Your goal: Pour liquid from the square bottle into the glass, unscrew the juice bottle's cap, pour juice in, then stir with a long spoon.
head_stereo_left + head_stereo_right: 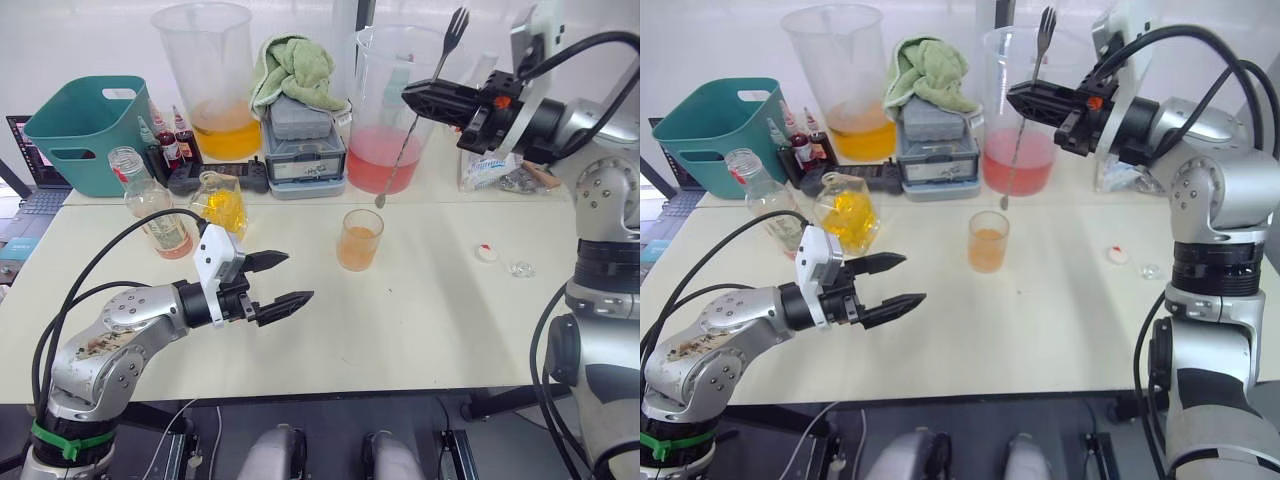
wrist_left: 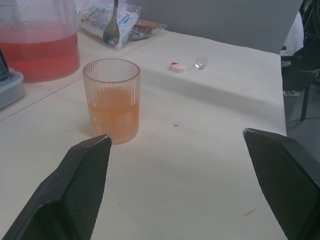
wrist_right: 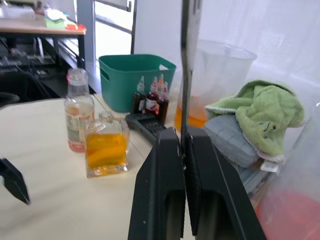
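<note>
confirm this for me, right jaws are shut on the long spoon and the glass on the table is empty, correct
Not quite. The right gripper is shut on the long spoon, but the glass is not empty: the left wrist view shows it partly filled with orange liquid.

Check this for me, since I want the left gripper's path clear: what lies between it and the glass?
Nothing: in the left wrist view, bare table runs from the open left gripper to the glass; the small cap lies farther off.
</note>
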You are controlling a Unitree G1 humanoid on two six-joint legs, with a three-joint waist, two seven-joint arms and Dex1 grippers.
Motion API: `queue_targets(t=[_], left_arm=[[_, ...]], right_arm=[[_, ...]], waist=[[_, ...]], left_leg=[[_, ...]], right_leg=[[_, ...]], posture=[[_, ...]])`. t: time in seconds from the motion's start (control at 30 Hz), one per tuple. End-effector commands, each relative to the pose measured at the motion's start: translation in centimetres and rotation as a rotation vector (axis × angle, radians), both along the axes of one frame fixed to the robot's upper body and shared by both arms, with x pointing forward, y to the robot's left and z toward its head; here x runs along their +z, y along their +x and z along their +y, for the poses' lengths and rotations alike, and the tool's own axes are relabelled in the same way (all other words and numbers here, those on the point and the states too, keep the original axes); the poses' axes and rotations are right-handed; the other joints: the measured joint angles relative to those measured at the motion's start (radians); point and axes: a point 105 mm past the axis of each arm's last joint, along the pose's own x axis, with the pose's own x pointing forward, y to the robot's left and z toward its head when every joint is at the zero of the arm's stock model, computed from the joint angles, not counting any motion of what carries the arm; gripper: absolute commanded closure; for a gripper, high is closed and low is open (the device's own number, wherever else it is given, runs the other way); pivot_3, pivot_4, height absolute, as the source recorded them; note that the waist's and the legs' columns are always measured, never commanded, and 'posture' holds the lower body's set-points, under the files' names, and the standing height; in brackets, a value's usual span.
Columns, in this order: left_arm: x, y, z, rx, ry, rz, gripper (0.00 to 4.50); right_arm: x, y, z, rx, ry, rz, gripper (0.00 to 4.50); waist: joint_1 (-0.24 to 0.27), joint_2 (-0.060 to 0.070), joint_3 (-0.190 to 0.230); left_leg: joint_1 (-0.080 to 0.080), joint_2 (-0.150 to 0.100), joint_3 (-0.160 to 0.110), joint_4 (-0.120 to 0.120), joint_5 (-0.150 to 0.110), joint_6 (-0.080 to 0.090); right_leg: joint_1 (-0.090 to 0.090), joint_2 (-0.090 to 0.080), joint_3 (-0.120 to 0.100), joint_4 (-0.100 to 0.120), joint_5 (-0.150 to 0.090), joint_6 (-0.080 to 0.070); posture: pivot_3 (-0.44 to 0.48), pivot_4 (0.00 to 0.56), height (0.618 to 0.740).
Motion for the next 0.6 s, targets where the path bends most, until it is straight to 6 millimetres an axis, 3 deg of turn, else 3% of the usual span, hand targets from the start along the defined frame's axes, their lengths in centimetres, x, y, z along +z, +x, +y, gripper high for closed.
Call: queue_targets(t=[0.03,0.2,0.37,0.5,0.6], left_arm=[[1.2,0.0,-0.2,-0.023,-0.025,-0.062,0.05],[1.8,0.1,-0.2,-0.038,-0.027,-0.074,0.05],[2.4,0.1,-0.4,-0.053,-0.031,-0.090,0.05],[2.6,-0.2,-0.3,-0.063,-0.019,-0.094,0.05],[2.5,-0.2,-0.1,-0.037,0.003,-0.113,0.05]], right_arm=[[4.2,-1.6,-1.2,-0.005,0.113,-0.091,4.50],[6.6,-0.4,-3.8,-0.203,0.181,-0.167,4.50],[6.3,1.4,-6.2,-0.353,0.139,-0.040,4.50],[4.8,2.7,-9.2,-0.450,0.139,0.240,4.50],[3.0,3.2,-10.2,-0.485,0.081,0.365,4.50]], waist=[[0.000,0.000,0.000],[0.000,0.000,0.000],[-0.001,0.000,0.000],[-0.003,0.001,0.000],[-0.004,0.001,0.000]], left_leg=[[0.000,0.000,0.000,0.000,0.000,0.000],[0.000,0.000,0.000,0.000,0.000,0.000],[-0.001,0.000,0.000,0.000,0.000,0.000],[-0.001,0.000,0.001,-0.001,0.000,0.001],[-0.001,0.000,0.001,-0.002,-0.001,0.001]], right_leg=[[0.000,0.000,0.000,0.000,0.000,0.000],[0.000,0.000,0.000,0.000,0.000,0.000],[0.000,0.000,0.000,0.000,0.000,0.000],[-0.001,0.000,0.001,-0.001,-0.001,-0.001],[-0.001,0.000,0.000,-0.003,-0.001,-0.002]], posture=[[0.000,0.150,0.740],[0.000,0.150,0.740],[0.000,0.150,0.740],[0.000,0.150,0.740],[0.000,0.150,0.740]])
